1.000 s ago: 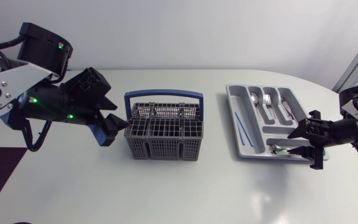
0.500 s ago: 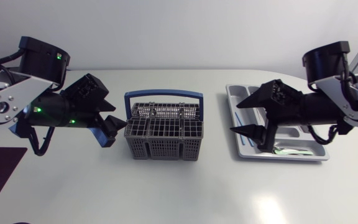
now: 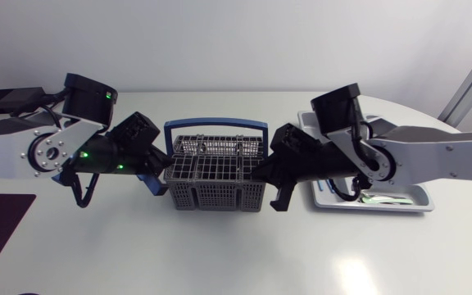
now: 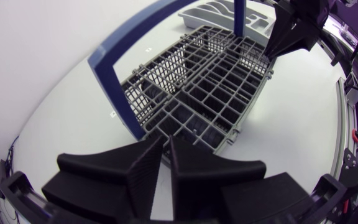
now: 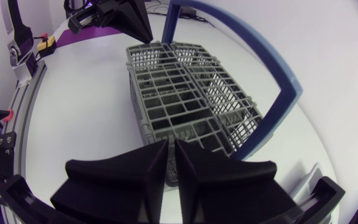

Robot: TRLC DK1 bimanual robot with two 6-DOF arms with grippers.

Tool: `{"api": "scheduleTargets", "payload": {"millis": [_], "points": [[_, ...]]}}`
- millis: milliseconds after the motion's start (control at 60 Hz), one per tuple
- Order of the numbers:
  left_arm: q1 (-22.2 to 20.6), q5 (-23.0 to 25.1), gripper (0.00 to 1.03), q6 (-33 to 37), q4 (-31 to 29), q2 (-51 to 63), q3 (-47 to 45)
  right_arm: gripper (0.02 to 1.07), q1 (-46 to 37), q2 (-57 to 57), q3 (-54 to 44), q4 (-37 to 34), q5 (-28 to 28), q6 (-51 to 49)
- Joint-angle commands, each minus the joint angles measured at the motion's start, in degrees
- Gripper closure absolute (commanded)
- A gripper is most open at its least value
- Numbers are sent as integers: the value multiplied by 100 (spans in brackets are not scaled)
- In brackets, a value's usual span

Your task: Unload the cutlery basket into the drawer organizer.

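The grey cutlery basket [image 3: 215, 176] with its blue handle [image 3: 215, 124] stands mid-table; I see no cutlery in its cells. My left gripper [image 3: 162, 174] is shut, its tips at the basket's left end wall [image 4: 185, 140]. My right gripper [image 3: 262, 174] is also shut, with its tips at the right end wall [image 5: 191, 146]. In the left wrist view my left gripper [image 4: 165, 142] leaves only a thin slit between its fingers, and nothing is pinched there. My right gripper [image 5: 171, 143] looks the same in its own view. The grey drawer organizer [image 3: 392, 202] lies at the right, mostly hidden under my right arm.
My right arm stretches across the organizer from the right edge. My left arm's links crowd the table's left side. Bare white tabletop lies in front of the basket and both arms.
The right arm has swung inward to the basket's right end. The right arm came over from the organizer. Both grippers went from open to shut.
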Motion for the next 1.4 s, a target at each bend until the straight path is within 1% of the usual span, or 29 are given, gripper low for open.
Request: {"api": "scheduleTargets", "payload": {"millis": [0, 133, 233, 367, 750, 1050, 1250, 1383], "points": [[-8, 34, 88, -127, 140, 327, -183, 102, 57, 260, 42, 110, 77, 164], [18, 34, 88, -127, 299, 722, -165, 102, 57, 409, 77, 136, 174, 111], [27, 61, 88, -118, 307, 775, -174, 102, 31, 392, 121, 128, 218, 111], [27, 245, 88, -127, 299, 670, -218, 102, 4, 356, 138, 136, 367, 15], [27, 245, 89, -127, 290, 300, -482, 102, -163, 726, 455, 128, 350, -64], [159, 245, 89, -118, 307, 248, -358, 102, 198, 409, 173, 92, 473, 6], [159, 245, 88, -127, 369, 353, -288, 102, 285, 313, 156, 92, 499, 85], [150, 245, 89, -127, 395, 415, -262, 102, 347, 269, 103, 110, 631, 94]]}}
